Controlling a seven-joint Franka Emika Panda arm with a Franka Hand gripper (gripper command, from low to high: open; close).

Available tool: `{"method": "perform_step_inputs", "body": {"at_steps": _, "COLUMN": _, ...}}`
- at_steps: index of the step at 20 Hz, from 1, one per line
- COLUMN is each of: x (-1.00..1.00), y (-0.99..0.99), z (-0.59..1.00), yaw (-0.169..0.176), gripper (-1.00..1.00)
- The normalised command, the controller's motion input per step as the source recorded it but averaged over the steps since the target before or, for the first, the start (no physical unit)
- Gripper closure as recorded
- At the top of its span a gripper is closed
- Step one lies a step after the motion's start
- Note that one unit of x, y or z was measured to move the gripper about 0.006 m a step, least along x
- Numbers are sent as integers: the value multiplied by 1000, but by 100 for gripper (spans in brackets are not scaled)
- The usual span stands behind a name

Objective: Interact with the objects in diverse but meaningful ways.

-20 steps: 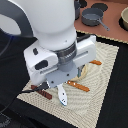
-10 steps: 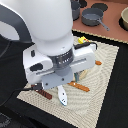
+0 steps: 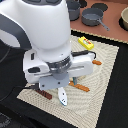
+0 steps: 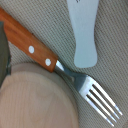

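1. The arm hung low over the woven placemat (image 3: pixel 107 65), its body covering the middle of the mat; I judged the step in hand to be a descent toward something on the mat, though which of the toy foods it was after could not be told from the pictures.
2. The gripper (image 3: pixel 59 86) was in sight mostly as a housing from above, with little of its fingers showing; it was open.
3. The wrist view showed the fork (image 4: pixel 60 65) with its orange handle lying beside a round wooden disc (image 4: pixel 35 100), and a white-grey fish shape (image 4: pixel 85 30) just beside the fork's neck, apart from it.
4. The fish shape (image 3: pixel 62 96) lay at the near edge of the mat, pale, flat and narrow-tailed; the dark brown sausage (image 3: pixel 44 93) lay just to its left; the yellow printed carton (image 3: pixel 86 43) sat at the far edge, well apart.
5. The next move, in my judgement, called for centring over one small piece; the fork lay close enough to be snagged.
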Motion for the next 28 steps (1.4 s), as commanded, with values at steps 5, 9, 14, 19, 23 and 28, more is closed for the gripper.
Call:
{"method": "perform_step_inputs", "body": {"at_steps": 5, "x": 278, "y": -13, "z": -207, "yaw": -56, "gripper": -100}}
{"method": "perform_step_inputs", "body": {"at_steps": 9, "x": 237, "y": -46, "z": -232, "yaw": -50, "gripper": -100}}
{"method": "perform_step_inputs", "body": {"at_steps": 14, "x": 199, "y": -58, "z": -223, "yaw": -46, "gripper": -100}}
{"method": "perform_step_inputs", "body": {"at_steps": 19, "x": 17, "y": -262, "z": -90, "yaw": -46, "gripper": -100}}
{"method": "perform_step_inputs", "body": {"at_steps": 23, "x": 59, "y": -221, "z": -41, "yaw": -35, "gripper": 100}}
{"method": "perform_step_inputs", "body": {"at_steps": 28, "x": 71, "y": -203, "z": -49, "yaw": -34, "gripper": 100}}
